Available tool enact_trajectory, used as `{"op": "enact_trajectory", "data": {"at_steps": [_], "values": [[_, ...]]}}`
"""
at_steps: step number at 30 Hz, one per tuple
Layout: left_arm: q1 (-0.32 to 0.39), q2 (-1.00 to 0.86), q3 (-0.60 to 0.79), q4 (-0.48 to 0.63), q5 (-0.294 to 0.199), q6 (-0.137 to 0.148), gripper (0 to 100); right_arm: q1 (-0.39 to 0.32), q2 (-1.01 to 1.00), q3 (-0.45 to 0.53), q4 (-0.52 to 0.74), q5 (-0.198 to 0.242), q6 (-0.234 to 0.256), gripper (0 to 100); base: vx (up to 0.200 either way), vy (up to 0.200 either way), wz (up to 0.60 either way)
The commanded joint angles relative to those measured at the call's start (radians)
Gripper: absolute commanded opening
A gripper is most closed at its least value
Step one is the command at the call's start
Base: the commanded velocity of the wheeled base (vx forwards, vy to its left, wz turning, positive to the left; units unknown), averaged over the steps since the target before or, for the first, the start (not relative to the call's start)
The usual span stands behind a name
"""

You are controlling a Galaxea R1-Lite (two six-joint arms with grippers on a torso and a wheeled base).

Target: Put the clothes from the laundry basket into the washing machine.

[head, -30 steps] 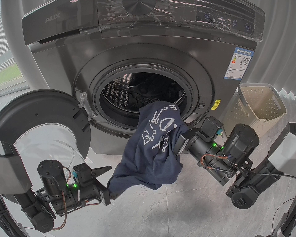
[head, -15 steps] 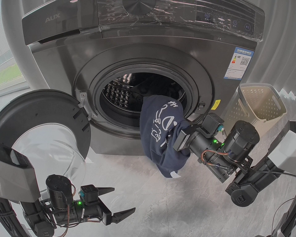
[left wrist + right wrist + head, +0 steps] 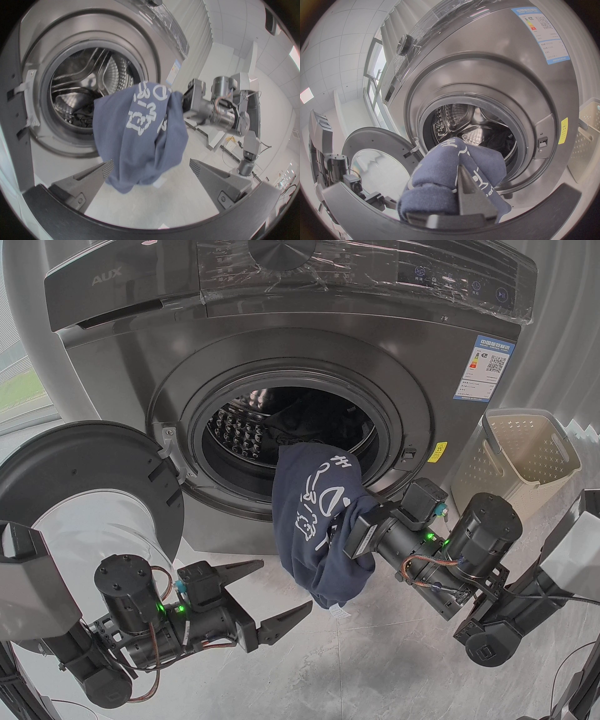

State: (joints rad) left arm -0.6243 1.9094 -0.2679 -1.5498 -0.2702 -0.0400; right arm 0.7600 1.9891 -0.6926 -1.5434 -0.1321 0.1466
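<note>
Shirt (image 3: 315,515) hangs at the washer (image 3: 125,371) mouth, bunched top clamped in the right claw (image 3: 461,179); left claw (image 3: 284,585) gapes empty, near-left below it. Soft, light, floppy: I'd grab the dangling hem.

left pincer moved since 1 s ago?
Yes. The left pincer has let go of the navy shirt and now sits open, farther right of the open washer door.

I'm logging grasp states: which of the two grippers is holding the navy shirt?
The right gripper, shut on the navy shirt at the drum opening; the left gripper sits lower, jaws spread and empty.
</note>
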Motion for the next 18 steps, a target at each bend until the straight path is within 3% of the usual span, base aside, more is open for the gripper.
{"op": "enact_trajectory", "data": {"at_steps": [1, 18], "values": [[-0.035, 0.011, -0.097, -0.001, 0.002, -0.017, 100, 0.005, 0.014, 0.002, 0.0, 0.0, -0.001, 0, 0.0, 0.0, 0.0], [-0.038, 0.154, -0.274, -0.001, 0.006, -0.015, 100, 0.047, 0.011, -0.001, 0.0, -0.001, -0.001, 0, 0.0, 0.0, 0.0]]}}
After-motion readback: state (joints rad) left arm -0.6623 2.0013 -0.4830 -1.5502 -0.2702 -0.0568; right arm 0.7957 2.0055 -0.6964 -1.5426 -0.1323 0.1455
